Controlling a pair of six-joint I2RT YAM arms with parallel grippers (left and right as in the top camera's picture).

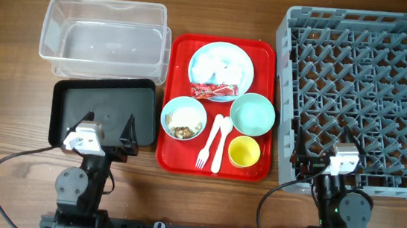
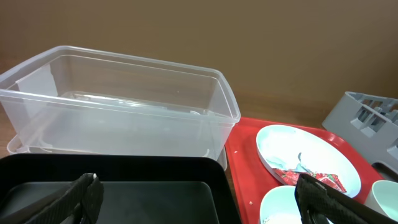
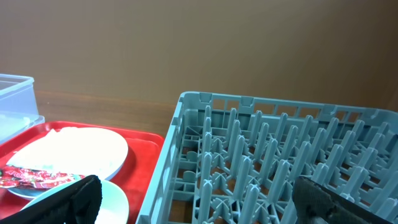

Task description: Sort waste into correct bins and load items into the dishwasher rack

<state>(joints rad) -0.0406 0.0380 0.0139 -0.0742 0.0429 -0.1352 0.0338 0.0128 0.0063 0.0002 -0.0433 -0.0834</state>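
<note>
On the red tray (image 1: 265,56) a pale-blue plate (image 1: 247,66) holds a crumpled white tissue (image 1: 216,64) and a red wrapper (image 1: 217,92). One bowl (image 1: 183,118) holds white-and-brown food scraps, and the other bowl (image 1: 252,113) is empty. A yellow cup (image 1: 244,151), white fork (image 1: 206,150) and spoon (image 1: 220,139) lie at the tray's front. The clear tub (image 1: 105,30) and black tray (image 1: 103,104) sit to the left, and the grey rack (image 1: 366,92) to the right. My left gripper (image 2: 202,205) is open and empty over the black tray's near edge. My right gripper (image 3: 202,202) is open and empty over the rack's near left corner.
The wooden table (image 1: 5,72) carries everything. The clear tub stands right behind the black tray (image 2: 155,186), and the red tray's edge (image 3: 146,152) lies close beside the rack wall (image 3: 180,137). Arm cables run along the table's front edge.
</note>
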